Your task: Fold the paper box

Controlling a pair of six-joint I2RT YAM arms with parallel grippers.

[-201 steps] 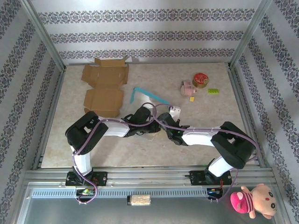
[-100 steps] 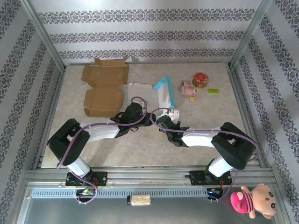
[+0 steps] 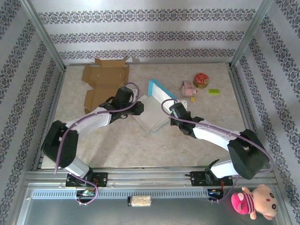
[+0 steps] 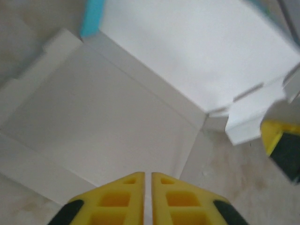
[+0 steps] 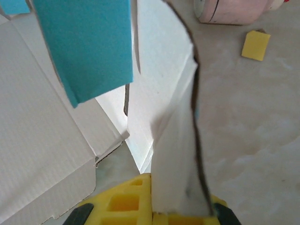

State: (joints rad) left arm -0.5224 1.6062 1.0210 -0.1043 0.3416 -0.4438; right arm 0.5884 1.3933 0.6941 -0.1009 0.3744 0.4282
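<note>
The box [image 3: 151,115] lies near the middle of the desk [image 3: 140,150], opened out and turned on a diagonal to the desk's edges. Its teal panel [image 3: 159,89] is raised on the far side, and that panel's long edge runs from far left to near right. The white inside faces up and toward us. The two arms meet it from either side, the left arm [image 3: 101,117] at its left edge and the right arm [image 3: 211,133] at its right. From above we cannot read either grip. The left wrist view shows the left jaws pressed together, yellow fingers [image 4: 117,199] almost touching, over a flat white panel with a crease. Whether they pinch any paper we cannot tell. At the right rim of that view another yellow and black finger [image 4: 281,145] sits by a small flap. The right wrist view shows the right jaws clenched on a white flap of the box, which rises upright from between them, with teal hanging at upper left. Beyond it we see a small yellow block [image 5: 256,45] beside a pink toy [image 3: 189,88]. Above, brown cardboard [image 3: 105,75] lies far left, and a round tin [image 3: 201,79] and a green block [image 3: 213,91] far right.
</note>
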